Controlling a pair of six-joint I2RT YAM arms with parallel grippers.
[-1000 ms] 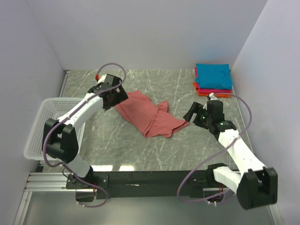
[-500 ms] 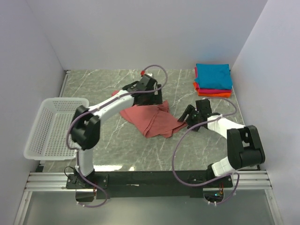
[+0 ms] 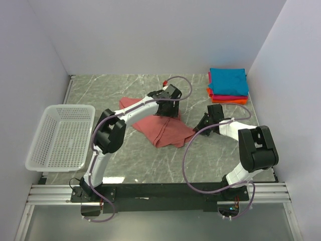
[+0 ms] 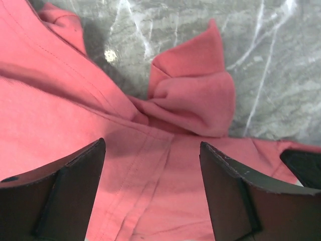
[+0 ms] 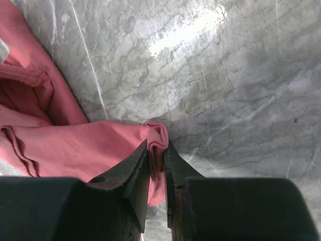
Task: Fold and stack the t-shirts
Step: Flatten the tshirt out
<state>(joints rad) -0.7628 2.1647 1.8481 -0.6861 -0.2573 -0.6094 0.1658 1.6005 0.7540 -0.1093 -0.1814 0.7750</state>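
The left arm reaches in a long arc to mid-frame, the left gripper spread wide just above the crumpled red shirt. The right arm is folded sharply, with the right gripper clenched on the shirt's right edge. The folded shirts are stacked at upper right.

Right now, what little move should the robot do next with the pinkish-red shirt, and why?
Probably lower the left gripper and close it on the salmon t-shirt. Its jaws stand open over the crumpled cloth, while the right gripper pinches the shirt's edge; two grips could spread it flat.
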